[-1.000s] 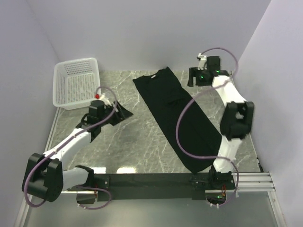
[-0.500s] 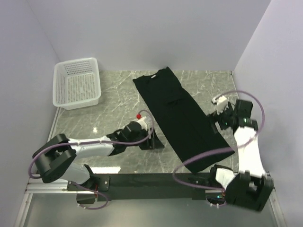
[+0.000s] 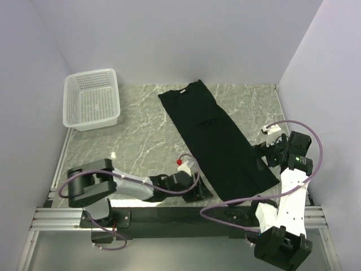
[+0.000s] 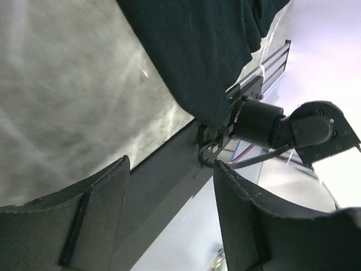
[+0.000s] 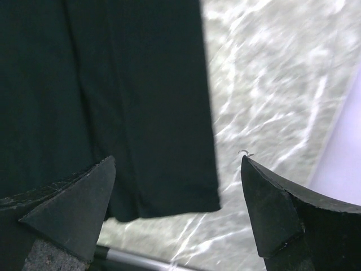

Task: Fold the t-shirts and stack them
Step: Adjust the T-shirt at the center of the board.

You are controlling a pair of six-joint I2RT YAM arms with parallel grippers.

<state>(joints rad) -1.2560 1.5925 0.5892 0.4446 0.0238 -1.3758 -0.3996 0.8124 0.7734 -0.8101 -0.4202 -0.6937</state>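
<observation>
A black t-shirt (image 3: 217, 138), folded into a long strip, lies diagonally on the marble table from the back middle to the front right. My left gripper (image 3: 201, 189) is open and empty, low at the table's front edge, just left of the shirt's near hem. In the left wrist view (image 4: 170, 164) the shirt's hem (image 4: 197, 51) lies ahead of the fingers. My right gripper (image 3: 264, 152) is open and empty beside the shirt's right edge near the hem. In the right wrist view (image 5: 177, 160) the shirt's near right corner (image 5: 163, 124) lies between the open fingers, below them.
A white plastic basket (image 3: 90, 99) stands at the back left. The black rail (image 3: 169, 214) with both arm bases runs along the front edge. The right arm's base (image 4: 282, 124) shows in the left wrist view. Walls close the sides and back.
My left arm swung from near the basket to the front edge by the shirt's hem. My right arm came from the back right down to the shirt's near right edge.
</observation>
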